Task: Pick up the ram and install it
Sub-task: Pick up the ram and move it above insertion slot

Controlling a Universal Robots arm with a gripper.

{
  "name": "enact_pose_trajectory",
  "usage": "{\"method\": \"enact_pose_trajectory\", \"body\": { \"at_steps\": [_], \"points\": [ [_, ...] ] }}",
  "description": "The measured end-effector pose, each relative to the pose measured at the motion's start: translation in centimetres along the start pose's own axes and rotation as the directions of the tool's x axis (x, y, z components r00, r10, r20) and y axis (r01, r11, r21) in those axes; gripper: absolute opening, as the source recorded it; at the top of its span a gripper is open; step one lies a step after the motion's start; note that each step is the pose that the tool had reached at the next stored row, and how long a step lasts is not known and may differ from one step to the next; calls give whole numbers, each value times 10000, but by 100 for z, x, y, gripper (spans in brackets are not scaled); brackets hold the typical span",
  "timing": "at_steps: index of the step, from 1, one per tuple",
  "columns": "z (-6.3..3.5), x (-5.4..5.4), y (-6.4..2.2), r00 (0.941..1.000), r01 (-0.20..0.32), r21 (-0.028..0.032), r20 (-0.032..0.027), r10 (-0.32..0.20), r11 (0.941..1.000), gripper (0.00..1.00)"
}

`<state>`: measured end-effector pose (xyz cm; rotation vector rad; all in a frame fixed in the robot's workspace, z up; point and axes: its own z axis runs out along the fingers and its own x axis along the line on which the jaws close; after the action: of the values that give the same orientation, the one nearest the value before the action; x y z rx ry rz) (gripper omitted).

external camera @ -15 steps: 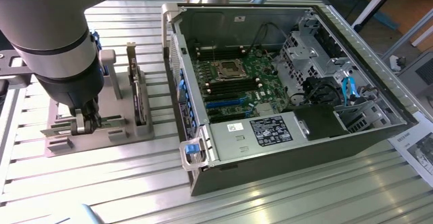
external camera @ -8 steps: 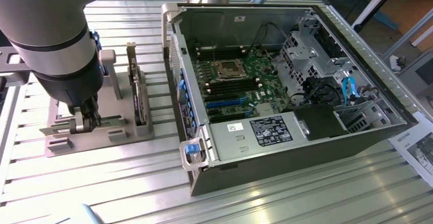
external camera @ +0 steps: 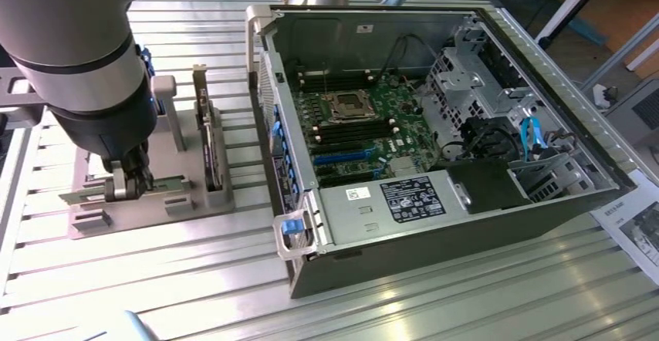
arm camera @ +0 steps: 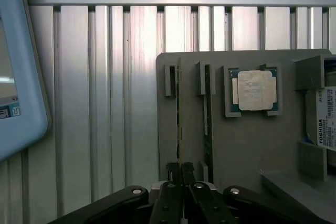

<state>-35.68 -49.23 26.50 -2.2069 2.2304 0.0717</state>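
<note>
Seen edge-on in the wrist view, the ram (arm camera: 178, 114) is a thin stick held above its slot in the grey holder (arm camera: 247, 140). My gripper (arm camera: 180, 174) is shut on its middle, one finger on each side. A second thin stick (arm camera: 208, 114) stands in the neighbouring slot. In the exterior view my gripper (external camera: 128, 184) is down at the grey holder (external camera: 144, 202) on the exterior view's left, and the stick shows on both sides of the gripper. The open computer case (external camera: 340, 268) lies to the exterior view's right, its motherboard memory slots (external camera: 356, 131) exposed.
A square silver processor (arm camera: 254, 90) and a hard drive (arm camera: 326, 116) also sit in the holder. A dark expansion card (external camera: 212, 152) stands upright between the gripper and the case. A light blue framed panel (arm camera: 21, 77) lies beside the holder. The table is ribbed aluminium (external camera: 154, 279).
</note>
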Motion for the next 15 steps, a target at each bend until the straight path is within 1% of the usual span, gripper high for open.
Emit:
{"method": "enact_pose_trajectory", "body": {
  "at_steps": [7,13,15],
  "points": [
    [-64,-2,-7,10000,-57,1,1,57,10000,12],
    [-163,-6,-16,10000,-73,2,2,73,10000,12],
    [-221,-8,-21,10000,-78,2,2,78,10000,12]
  ]
}}
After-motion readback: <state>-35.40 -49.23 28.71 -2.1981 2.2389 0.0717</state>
